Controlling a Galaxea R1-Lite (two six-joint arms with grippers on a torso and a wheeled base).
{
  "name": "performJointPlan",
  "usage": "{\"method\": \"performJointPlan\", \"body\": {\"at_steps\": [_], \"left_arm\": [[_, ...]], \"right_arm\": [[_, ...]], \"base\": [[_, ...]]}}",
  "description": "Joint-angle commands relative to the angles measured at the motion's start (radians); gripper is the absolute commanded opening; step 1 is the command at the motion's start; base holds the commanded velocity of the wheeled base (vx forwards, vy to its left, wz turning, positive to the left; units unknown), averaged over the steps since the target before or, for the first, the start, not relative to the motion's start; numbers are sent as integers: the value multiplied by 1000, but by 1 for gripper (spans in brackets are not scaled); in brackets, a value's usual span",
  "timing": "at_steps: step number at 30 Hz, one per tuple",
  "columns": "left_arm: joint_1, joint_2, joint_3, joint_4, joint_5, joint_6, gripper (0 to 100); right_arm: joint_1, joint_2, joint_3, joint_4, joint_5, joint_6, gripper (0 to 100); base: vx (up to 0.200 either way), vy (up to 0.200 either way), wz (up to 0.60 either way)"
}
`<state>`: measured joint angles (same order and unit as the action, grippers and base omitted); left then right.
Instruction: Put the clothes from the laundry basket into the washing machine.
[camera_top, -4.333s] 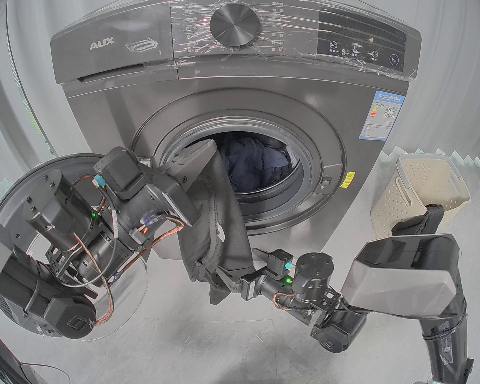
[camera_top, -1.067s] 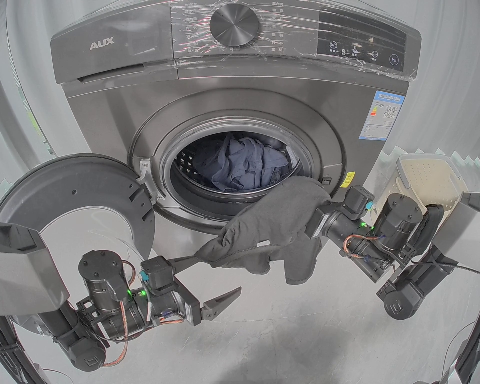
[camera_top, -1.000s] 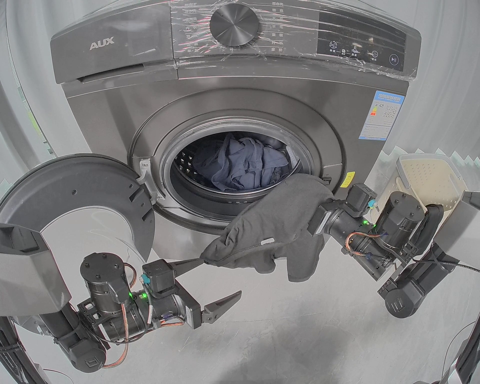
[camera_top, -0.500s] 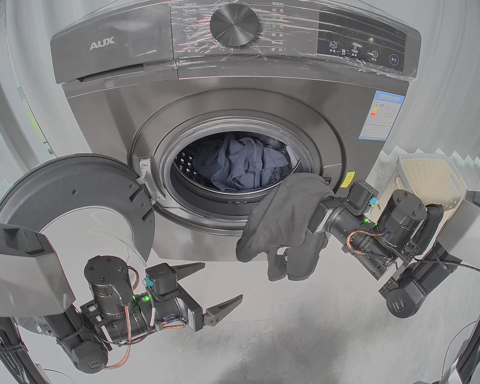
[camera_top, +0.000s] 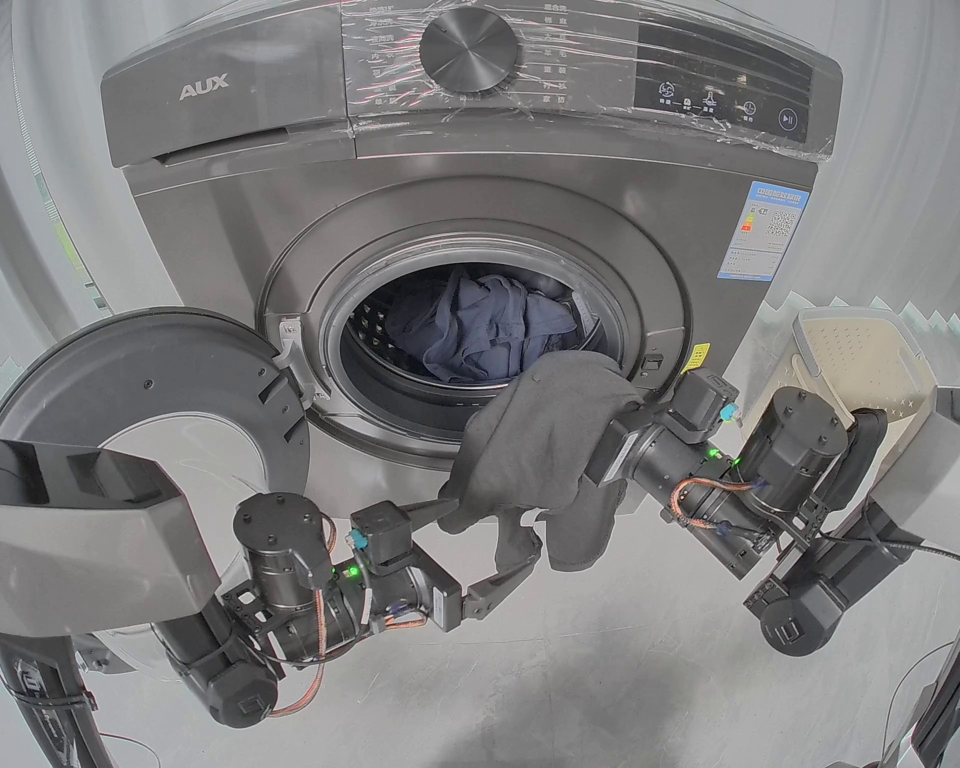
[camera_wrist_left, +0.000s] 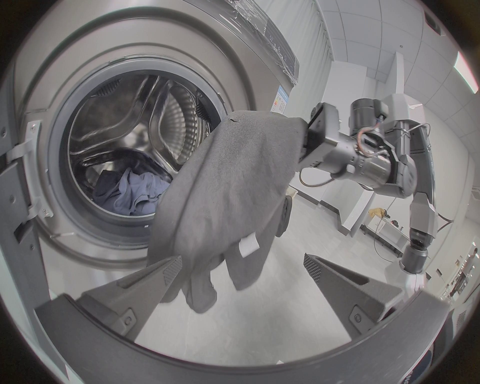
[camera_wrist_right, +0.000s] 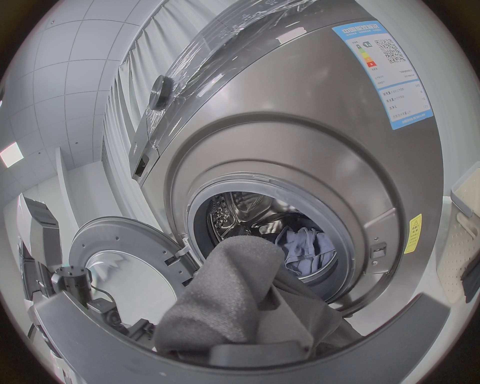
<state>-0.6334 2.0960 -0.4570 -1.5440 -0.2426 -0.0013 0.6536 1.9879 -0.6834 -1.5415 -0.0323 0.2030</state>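
Left tool (camera_top: 495, 530) sank to grey garment (camera_top: 540, 440) | right tool (camera_top: 600, 450) buried in cloth

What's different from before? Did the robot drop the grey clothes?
No. The left gripper let go of the grey garment, sank low, then came back, jaws open around its hanging end. The right gripper carried the garment up to the right of the drum mouth and holds it. The blue clothes, open door and laundry basket stayed put.
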Motion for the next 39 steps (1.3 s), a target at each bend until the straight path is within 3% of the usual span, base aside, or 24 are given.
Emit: {"method": "performJointPlan", "body": {"at_steps": [1, 16, 25, 31, 39], "left_arm": [[1, 95, -121, -1, 2, -5, 100], [8, 173, -226, -1, 3, -5, 100], [9, 230, -312, -1, 6, -9, 100], [35, 277, -387, -1, 48, -32, 100], [61, 296, -422, -1, 60, -37, 100]], "right_arm": [[64, 45, -39, 0, -32, 0, 0], [89, 137, -150, 1, -46, -2, 0], [103, 135, -146, 0, -47, 6, 0], [132, 127, -142, 0, -90, 18, 0], [132, 123, -133, 0, -90, 32, 0]], "base": [[0, 0, 0], [0, 0, 0], [0, 0, 0], [0, 0, 0], [0, 0, 0]]}}
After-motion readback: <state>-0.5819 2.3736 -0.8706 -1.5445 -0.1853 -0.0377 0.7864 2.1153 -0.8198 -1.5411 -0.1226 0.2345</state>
